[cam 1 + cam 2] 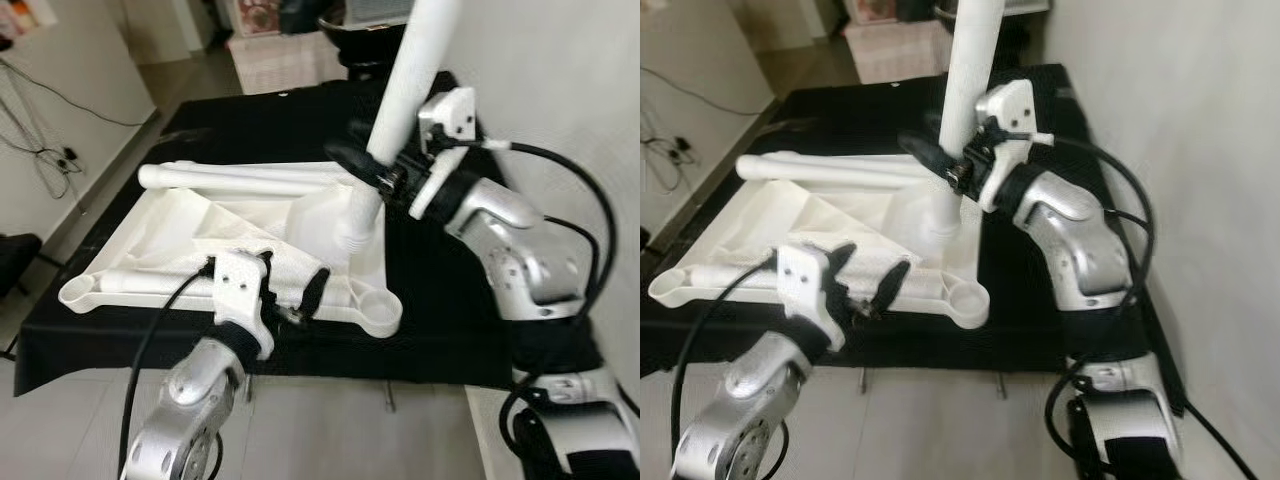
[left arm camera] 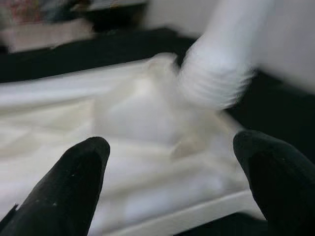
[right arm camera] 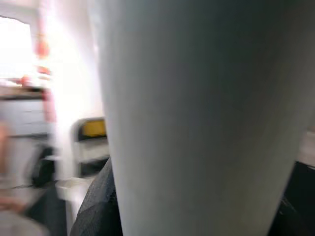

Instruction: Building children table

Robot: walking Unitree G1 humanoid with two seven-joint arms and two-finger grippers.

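Left eye view: upturned white plastic children's tabletop [image 1: 170, 235] lying on a black-draped bench [image 1: 450, 300]; right gripper [image 1: 375, 165], jaws clamped round a white plastic table leg [image 1: 405, 90], stands it nearly upright over a corner socket, presumably for screwing in. Right eye view: spare white leg [image 1: 830, 172] lying across the tabletop's far edge. Left wrist view: left gripper [image 2: 172, 182], jaws spread and empty, near the front rim, hovering clear of it. Right wrist view: leg shaft, close up.

Upright white leg [image 1: 400, 110] held by right pincer [image 1: 375, 165] blocks the tabletop's [image 1: 160, 240] far right corner. Left pincer [image 1: 290, 290], fingers spread, hovers at its near edge. One loose leg lies along the far rim. Black mat [image 1: 440, 300] right of the tabletop is free.
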